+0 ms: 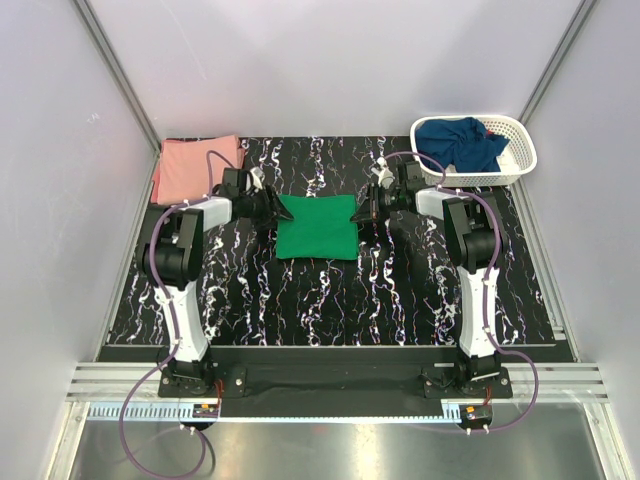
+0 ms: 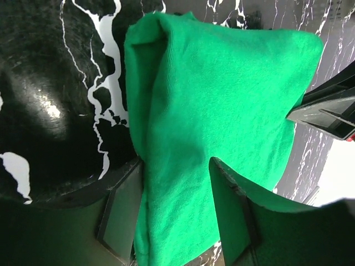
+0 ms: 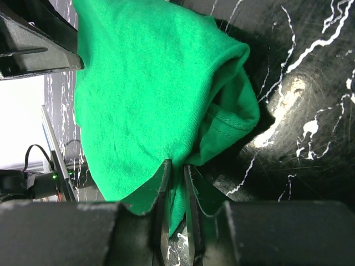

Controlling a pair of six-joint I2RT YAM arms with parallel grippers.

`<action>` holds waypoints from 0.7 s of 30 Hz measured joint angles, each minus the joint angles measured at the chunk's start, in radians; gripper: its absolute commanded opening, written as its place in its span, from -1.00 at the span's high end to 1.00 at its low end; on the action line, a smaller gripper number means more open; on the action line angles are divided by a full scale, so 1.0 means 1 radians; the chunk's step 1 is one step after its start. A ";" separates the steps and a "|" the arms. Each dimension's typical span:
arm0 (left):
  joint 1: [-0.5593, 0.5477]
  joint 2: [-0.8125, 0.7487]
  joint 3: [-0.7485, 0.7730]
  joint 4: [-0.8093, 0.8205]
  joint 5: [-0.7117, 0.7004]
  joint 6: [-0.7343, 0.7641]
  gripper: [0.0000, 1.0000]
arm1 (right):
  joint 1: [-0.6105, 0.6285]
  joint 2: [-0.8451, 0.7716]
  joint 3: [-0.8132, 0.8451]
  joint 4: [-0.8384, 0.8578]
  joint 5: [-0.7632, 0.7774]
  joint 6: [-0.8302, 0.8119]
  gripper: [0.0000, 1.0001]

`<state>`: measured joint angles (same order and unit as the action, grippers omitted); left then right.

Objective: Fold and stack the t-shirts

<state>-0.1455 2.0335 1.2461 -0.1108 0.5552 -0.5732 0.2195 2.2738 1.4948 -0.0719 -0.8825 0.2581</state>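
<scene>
While the green t-shirt is lying folded mid-table, the right gripper is pinching its right edge between nearly closed jaws. The left gripper is straddling the thick left fold with jaws apart, though I am failing to tell whether they are pressing the cloth. Both seem to be taking opposite ends so the packet is staying flat for a lift, probably toward the pink t-shirt folded at the far left corner, the navy t-shirt waiting crumpled in the basket.
</scene>
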 measured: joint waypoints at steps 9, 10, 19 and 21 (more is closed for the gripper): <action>-0.009 0.024 0.010 -0.010 -0.013 -0.008 1.00 | 0.000 0.000 -0.020 0.045 0.000 0.056 0.27; -0.012 0.024 0.016 -0.019 -0.017 -0.006 1.00 | 0.000 0.000 -0.024 0.051 0.003 0.064 0.16; -0.049 0.021 0.104 -0.176 -0.076 0.023 1.00 | 0.000 -0.085 -0.086 0.117 0.053 0.169 -0.99; -0.054 0.015 0.113 -0.205 -0.093 0.029 1.00 | 0.000 -0.113 -0.101 0.121 0.081 0.180 -0.99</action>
<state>-0.1993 2.0487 1.3594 -0.3157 0.4618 -0.5442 0.2195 2.1612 1.3941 0.0494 -0.8017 0.4377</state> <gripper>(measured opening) 0.032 0.992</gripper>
